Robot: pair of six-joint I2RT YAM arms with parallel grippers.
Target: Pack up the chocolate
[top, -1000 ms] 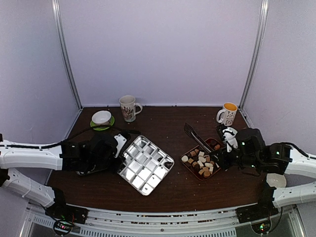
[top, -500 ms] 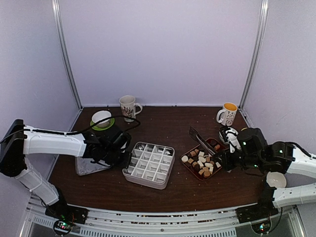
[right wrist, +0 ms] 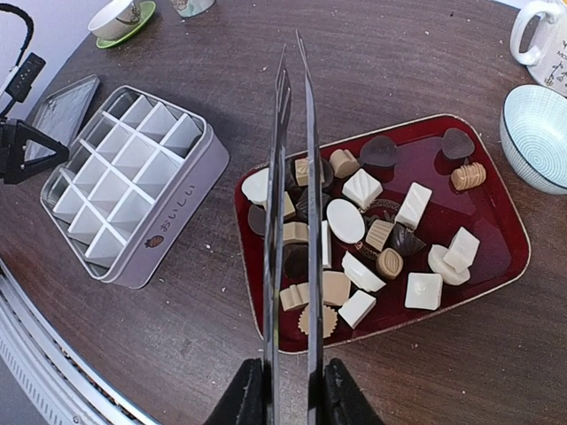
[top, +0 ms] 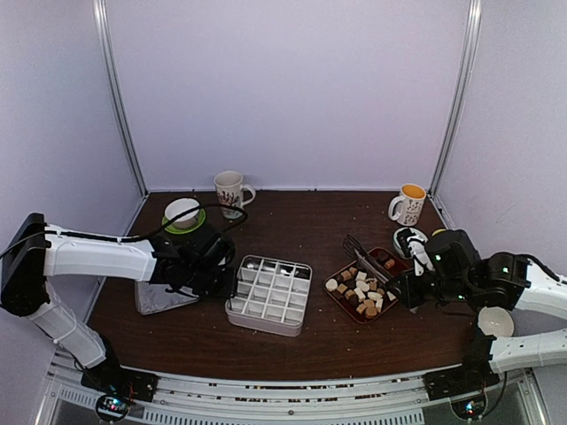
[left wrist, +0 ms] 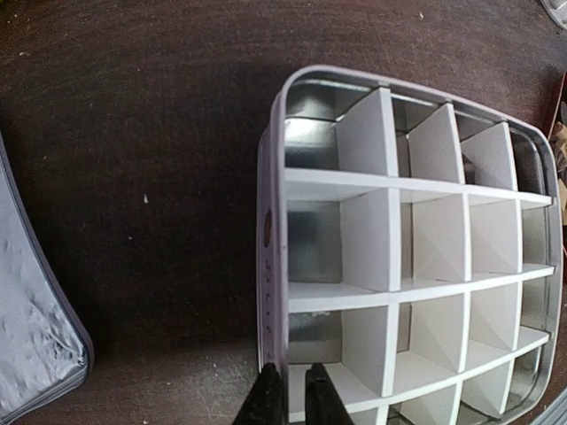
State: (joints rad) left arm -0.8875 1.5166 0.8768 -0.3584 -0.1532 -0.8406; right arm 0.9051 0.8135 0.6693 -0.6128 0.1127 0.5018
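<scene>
The chocolate (top: 359,292) is a heap of small brown, tan and white pieces on a red tray (top: 383,254), also in the right wrist view (right wrist: 372,235). A silver tin (top: 261,323) with white dividers stands left of the tray, its cells empty. My left gripper (top: 226,282) is opening at the tin's left wall (left wrist: 270,266), one finger outside and one inside (left wrist: 291,398). My right gripper (top: 409,288) is shut on long metal tongs (right wrist: 310,177), whose tips reach over the tray, nearly closed and empty.
The tin's lid (top: 164,299) lies flat left of the tin. A white bowl on a green saucer (top: 182,211) and a mug (top: 230,193) stand at the back left. An orange-lined mug (top: 409,204) and a patterned bowl (right wrist: 540,133) stand behind the tray.
The left gripper has brought the tin from tilted up on edge down to flat on the table, slightly right. The tongs have shifted a little over the tray.
</scene>
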